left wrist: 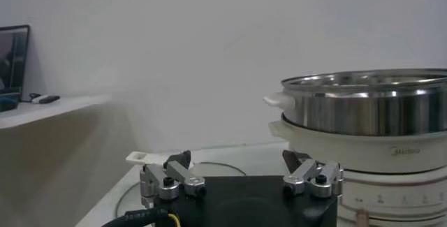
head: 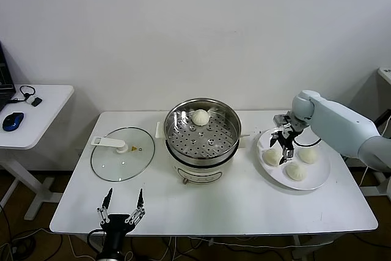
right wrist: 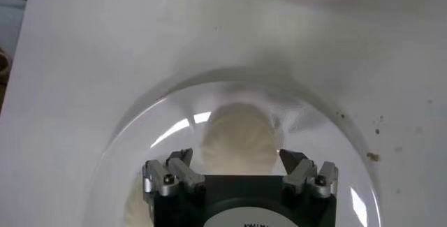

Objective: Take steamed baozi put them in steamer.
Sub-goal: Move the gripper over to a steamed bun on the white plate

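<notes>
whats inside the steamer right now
One baozi sits on the perforated floor at the back of the steamer. The rest of the floor shows bare; its near wall hides only a thin strip.

Right pincer (right wrist: 236, 160) poised over a baozi on the white plate

The pincer's two fingers (right wrist: 176, 169) stand wide apart, one on each side of a cream-white steamed baozi (right wrist: 237, 136), whose pleated, domed top shows in the gap between them; neither fingertip visibly touches the dough. The bun sits on a glossy white plate (right wrist: 335, 130) whose curved rim arcs around it and catches bright reflections. A second pale bun (right wrist: 136, 211) peeks out beside the pincer's black body, mostly hidden. The plate rests on a white tabletop (right wrist: 105, 47), which carries a few small dark specks near the plate's rim. At the far edge of the view, part of another pale, rounded object is cut off and cannot be identified.
</notes>
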Controlling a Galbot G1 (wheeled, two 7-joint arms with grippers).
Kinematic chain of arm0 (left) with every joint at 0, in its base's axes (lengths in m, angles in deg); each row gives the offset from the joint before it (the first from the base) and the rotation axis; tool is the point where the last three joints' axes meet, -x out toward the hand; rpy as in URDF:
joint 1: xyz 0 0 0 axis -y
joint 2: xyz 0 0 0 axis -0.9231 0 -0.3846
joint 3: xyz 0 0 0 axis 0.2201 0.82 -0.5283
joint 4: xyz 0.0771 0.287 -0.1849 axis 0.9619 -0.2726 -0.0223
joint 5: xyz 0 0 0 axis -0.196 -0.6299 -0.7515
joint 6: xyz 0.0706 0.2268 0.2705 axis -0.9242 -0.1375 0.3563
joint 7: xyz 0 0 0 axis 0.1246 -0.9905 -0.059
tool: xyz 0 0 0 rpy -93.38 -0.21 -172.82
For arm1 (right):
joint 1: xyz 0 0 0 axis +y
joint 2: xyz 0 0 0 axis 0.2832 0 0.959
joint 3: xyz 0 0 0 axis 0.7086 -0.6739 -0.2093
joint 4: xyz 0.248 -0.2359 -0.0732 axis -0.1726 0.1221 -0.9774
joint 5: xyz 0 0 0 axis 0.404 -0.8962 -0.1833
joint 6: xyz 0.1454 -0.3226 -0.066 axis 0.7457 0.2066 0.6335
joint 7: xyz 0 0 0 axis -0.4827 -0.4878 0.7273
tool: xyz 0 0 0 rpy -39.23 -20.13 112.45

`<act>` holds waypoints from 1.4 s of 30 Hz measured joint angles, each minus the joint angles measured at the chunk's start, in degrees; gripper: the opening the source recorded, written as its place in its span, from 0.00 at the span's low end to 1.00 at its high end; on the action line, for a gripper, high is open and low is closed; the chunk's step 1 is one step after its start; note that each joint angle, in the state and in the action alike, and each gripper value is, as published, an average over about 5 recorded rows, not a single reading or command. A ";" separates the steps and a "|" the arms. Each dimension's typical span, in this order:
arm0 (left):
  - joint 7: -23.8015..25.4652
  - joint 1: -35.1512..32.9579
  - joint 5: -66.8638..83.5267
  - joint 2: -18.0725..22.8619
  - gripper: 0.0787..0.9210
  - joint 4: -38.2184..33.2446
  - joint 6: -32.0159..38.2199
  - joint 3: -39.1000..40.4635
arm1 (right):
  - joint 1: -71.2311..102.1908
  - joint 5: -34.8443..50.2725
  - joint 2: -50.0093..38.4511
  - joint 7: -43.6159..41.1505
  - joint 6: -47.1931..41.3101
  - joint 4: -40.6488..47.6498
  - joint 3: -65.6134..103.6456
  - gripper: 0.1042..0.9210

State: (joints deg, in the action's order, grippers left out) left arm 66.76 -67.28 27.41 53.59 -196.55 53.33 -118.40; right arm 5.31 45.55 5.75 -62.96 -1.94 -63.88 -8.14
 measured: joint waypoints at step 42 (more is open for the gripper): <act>-0.11 -0.39 0.27 0.00 0.88 0.10 0.21 0.12 | 1.74 -1.47 -0.07 0.81 0.07 -0.06 4.07 0.70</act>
State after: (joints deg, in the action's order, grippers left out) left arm 66.65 -67.67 27.68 53.59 -196.45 53.54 -118.27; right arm 7.05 44.09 5.68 -62.16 -1.87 -63.93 -4.07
